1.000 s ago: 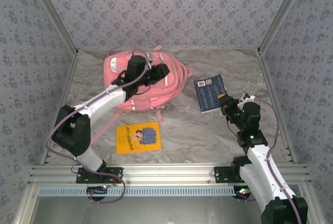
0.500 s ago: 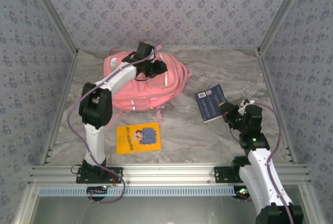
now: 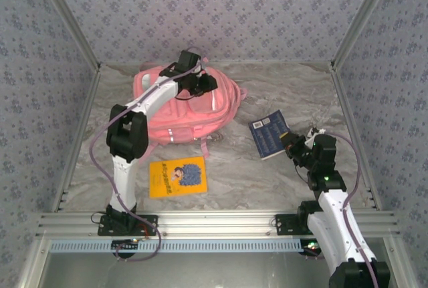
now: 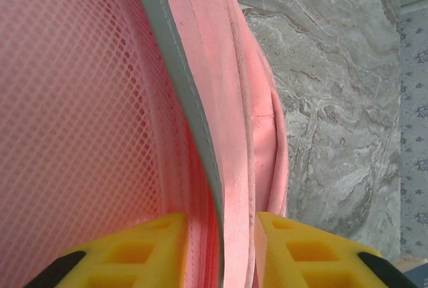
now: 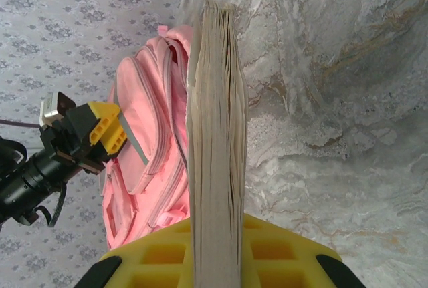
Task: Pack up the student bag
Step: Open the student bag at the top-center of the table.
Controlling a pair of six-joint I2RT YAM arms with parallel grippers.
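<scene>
Student bag [image 3: 194, 111] lies flat on the desk [image 3: 267, 87], toward the far-left corner and close to the far edge. Front pockets face up, one strap trailing toward the near edge. No book is in it yet.

Left arm is now lowered and folded at the elbow, where a second ago it was higher over the bag. Its wrist reaches the bag's far-right shoulder. In the wrist view the left fingers [image 4: 150, 251] are narrowed around a ridge of pink fabric with grey piping — the fold stands in the gap but is not yet gripped, with mesh lining to one side. They have drawn closer over the last second. Reads as taking hold of the opening's edge, probably to lift it and hold the mouth open.

Blue book [image 3: 269, 134] sits nearer the near edge than it did, toward the right edge and turned a little. Right fingers [image 5: 154, 251] are clamped on its lower edge with the page block standing up between them. That grip is unchanged — the book moves with the arm.

Yellow book [image 3: 177, 176] lies flat near the near edge, left of centre, where it lay before.

Judgement: early stage. One arm is readying the opening while the other brings up the first book.
</scene>
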